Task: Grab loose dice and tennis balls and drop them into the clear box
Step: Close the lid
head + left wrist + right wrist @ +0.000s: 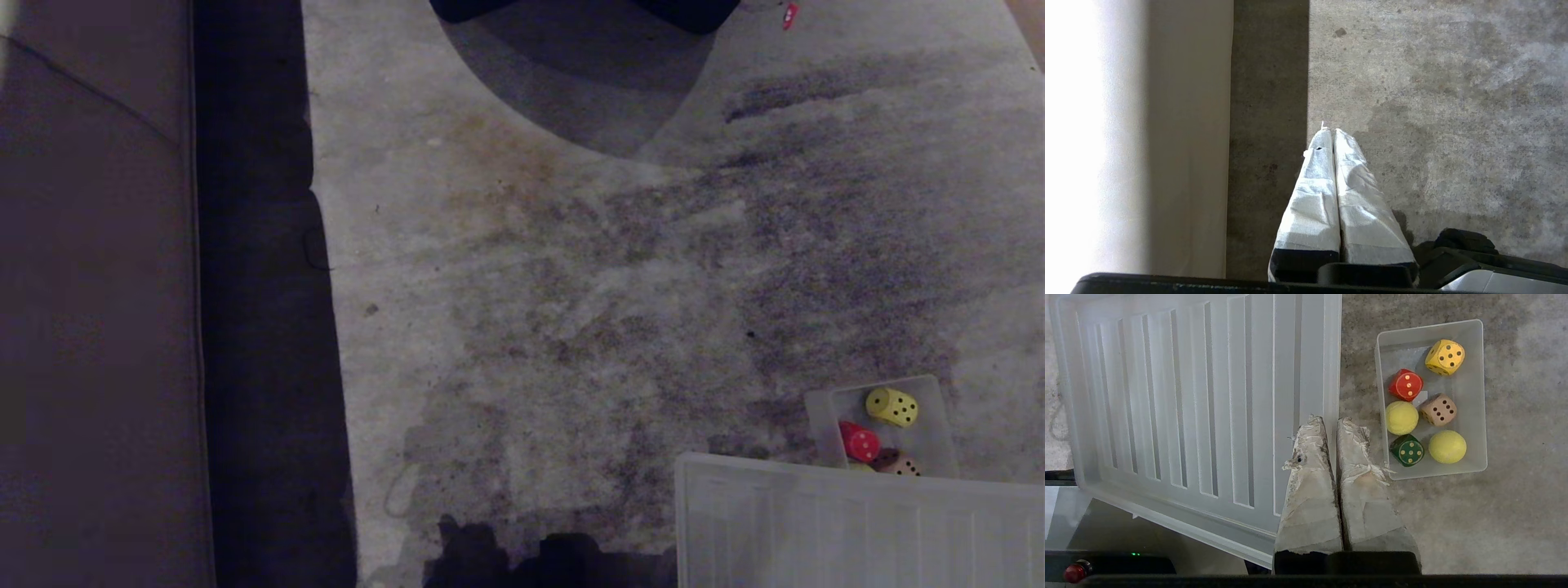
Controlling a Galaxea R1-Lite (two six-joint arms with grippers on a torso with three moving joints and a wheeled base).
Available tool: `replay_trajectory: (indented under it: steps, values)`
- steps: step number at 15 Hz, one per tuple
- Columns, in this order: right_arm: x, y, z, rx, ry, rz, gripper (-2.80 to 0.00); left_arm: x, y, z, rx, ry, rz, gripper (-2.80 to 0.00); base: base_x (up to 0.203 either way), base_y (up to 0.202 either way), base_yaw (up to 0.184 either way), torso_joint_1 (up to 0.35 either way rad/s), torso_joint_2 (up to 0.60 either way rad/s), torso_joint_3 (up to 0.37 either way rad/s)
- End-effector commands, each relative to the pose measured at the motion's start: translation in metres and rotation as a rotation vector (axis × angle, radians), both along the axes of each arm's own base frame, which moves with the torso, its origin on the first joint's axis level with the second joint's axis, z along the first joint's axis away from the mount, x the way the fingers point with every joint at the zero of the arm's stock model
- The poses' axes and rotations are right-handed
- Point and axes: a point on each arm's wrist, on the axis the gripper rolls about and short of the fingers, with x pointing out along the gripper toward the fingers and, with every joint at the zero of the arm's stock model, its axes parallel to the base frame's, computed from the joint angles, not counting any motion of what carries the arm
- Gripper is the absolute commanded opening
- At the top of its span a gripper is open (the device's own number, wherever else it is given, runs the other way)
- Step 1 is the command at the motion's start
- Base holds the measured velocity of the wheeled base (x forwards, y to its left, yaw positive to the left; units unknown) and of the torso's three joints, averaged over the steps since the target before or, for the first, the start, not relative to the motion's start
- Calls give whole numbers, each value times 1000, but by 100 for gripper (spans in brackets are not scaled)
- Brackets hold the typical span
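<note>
Ribbed lid [857,523] hides clear box [939,408] near end; brown die [898,464] seemingly half-covered.

The left gripper [1333,131] and the right gripper [1331,420] both have their taped fingers pressed together, at frame centre.

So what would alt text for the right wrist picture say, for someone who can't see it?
A clear box on grey carpet holds four dice, yellow, red, brown and green, plus two tennis balls. The right end effector hangs shut and empty beside it, over a ribbed clear lid.
</note>
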Motion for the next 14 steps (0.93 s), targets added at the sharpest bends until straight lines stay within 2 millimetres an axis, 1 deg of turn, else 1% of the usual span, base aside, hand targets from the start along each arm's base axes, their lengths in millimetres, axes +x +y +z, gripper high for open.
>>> replay_trajectory:
  steps: [1, 14]
  values:
    - [0, 0, 0, 0, 4, 1, -280, 0, 0, 0, -1, -1, 1, -280, 0, 0, 0, 4, 2, 36]
    - [0, 0, 0, 0, 4, 1, -280, 0, 0, 0, -1, 1, 1, -280, 0, 0, 0, 2, 4, 192]
